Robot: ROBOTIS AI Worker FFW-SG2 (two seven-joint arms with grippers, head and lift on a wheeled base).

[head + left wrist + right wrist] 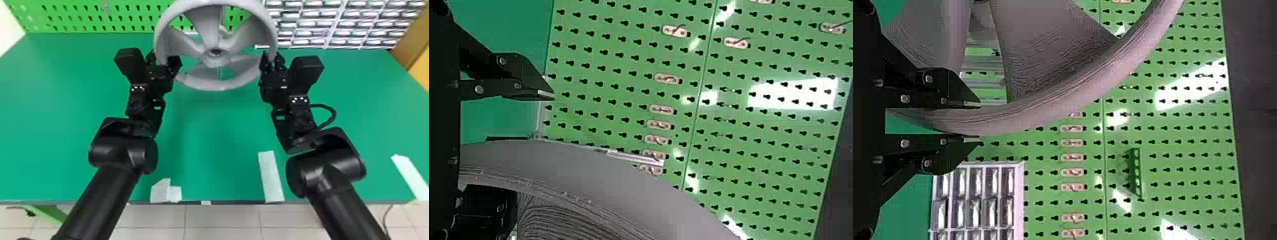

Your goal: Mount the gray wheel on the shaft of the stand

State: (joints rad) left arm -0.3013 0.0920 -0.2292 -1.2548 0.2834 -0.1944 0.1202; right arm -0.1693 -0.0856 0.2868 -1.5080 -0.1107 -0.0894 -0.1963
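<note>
The gray wheel [209,83] is held up over the far middle of the table, its hub toward the head camera. My left gripper [163,58] stands open at its left rim, one finger on each side; in the left wrist view a gap separates one finger of the left gripper [549,142] from the wheel rim [594,167]. At the right rim, my right gripper [271,57] is shut on the wheel; in the right wrist view the right gripper [979,121] has the rim [1048,112] between its fingertips. Pale parts behind the spokes, perhaps the stand, are mostly hidden by the wheel.
A green pegboard [127,16] rises behind the green table [210,137], with a rack of small bins [344,24] at the back right. Pale tape strips [270,177] lie near the table's front edge.
</note>
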